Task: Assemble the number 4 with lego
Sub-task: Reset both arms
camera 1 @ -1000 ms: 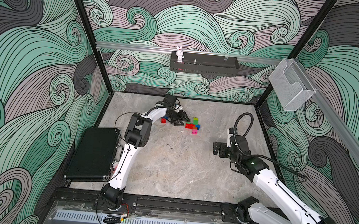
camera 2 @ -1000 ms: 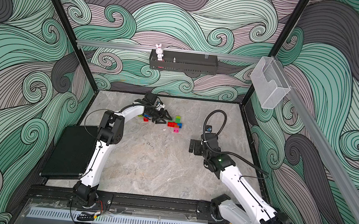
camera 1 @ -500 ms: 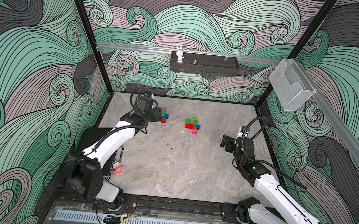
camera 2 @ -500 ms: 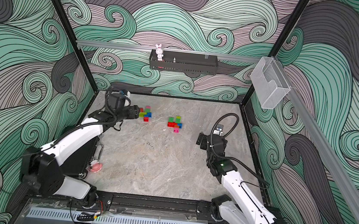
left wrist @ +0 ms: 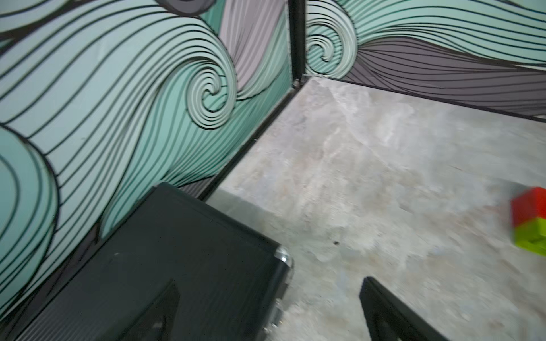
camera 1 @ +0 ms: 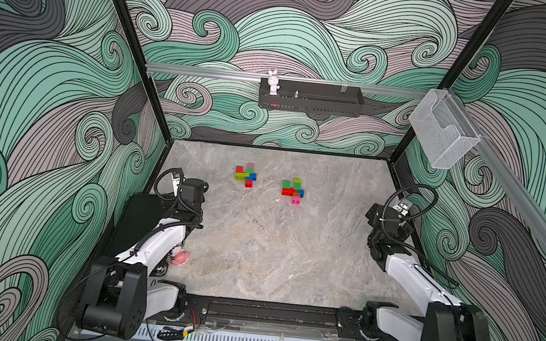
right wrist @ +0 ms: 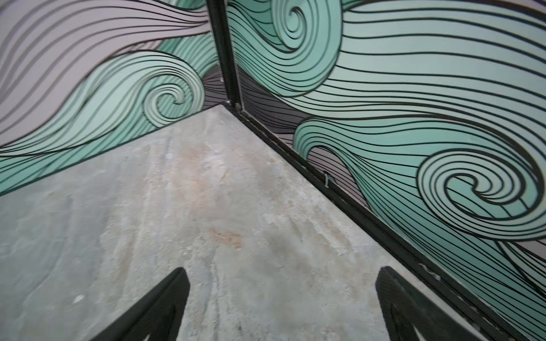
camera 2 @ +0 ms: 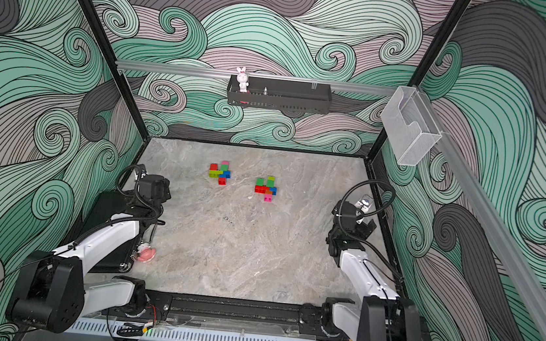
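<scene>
A grey, marbled stone-look tabletop (camera 1: 257, 245) forms the floor of a booth whose walls carry a swirling teal, mauve and charcoal wave print. At the left edge of both top views a flat black ribbed case (camera 1: 139, 216) lies against the wall. A small pink rounded object (camera 1: 181, 257) sits just beside its near right edge on the stone. The left gripper (left wrist: 270, 282) hangs over the case's far corner, its two black fingers spread wide with nothing between them.

In the upper middle of the frame, well apart from both arms, lie two groups of joined bricks. The left lego cluster (camera 1: 246, 175) is red, lime, green, pink and blue. The right lego cluster (camera 1: 293, 191) is green, lime, red, blue and pink. Above them a black perforated metal shelf tray (camera 1: 310, 104) hangs on the back rail, with a white rabbit figurine (camera 1: 273, 82) standing at its left end. At the upper right a white wire-mesh bin (camera 1: 442, 136) hangs on the side rail. The right gripper (right wrist: 283, 269) faces the far right corner, fingers spread and holding nothing.
</scene>
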`<action>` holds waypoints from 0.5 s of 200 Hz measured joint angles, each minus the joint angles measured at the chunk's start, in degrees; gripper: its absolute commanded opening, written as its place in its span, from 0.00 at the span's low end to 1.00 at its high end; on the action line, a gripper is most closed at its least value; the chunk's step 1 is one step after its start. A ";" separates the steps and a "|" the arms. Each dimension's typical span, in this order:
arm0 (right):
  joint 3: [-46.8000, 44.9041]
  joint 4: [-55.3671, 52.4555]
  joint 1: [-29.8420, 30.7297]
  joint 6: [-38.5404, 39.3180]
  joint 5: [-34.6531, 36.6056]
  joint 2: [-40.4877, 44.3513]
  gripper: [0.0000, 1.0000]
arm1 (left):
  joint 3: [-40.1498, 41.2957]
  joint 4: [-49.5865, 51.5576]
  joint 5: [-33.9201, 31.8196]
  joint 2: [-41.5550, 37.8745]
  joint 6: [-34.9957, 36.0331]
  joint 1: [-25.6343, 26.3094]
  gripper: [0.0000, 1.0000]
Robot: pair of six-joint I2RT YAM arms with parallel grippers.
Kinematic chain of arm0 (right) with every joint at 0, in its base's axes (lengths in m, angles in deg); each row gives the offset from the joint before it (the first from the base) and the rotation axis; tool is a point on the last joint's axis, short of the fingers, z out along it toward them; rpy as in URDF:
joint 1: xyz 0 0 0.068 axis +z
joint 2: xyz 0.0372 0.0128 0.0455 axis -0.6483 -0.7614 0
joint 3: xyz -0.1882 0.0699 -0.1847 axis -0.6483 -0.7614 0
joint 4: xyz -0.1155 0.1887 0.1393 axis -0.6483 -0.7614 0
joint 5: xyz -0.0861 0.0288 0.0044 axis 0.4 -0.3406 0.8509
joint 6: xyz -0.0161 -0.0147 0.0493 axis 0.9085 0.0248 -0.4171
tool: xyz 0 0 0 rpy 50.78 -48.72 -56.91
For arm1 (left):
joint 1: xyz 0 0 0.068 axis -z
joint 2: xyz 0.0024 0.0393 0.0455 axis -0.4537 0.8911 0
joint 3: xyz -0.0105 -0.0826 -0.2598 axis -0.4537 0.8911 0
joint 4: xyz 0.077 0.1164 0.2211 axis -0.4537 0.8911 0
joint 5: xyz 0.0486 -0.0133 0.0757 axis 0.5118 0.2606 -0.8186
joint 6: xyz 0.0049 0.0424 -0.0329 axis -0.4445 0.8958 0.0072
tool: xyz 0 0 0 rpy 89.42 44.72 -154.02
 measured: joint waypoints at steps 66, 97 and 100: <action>1.66 6.12 -2.69 10.19 -11.43 -14.91 0.99 | 1.79 -5.68 9.38 10.75 2.69 -5.46 0.99; 1.07 9.40 -2.69 15.34 -20.59 -13.99 0.99 | 2.25 -13.11 18.12 12.17 5.42 -6.99 0.99; 0.85 9.77 -2.69 15.65 -21.24 -13.70 0.99 | 2.45 -14.14 18.99 12.26 5.51 -7.15 0.99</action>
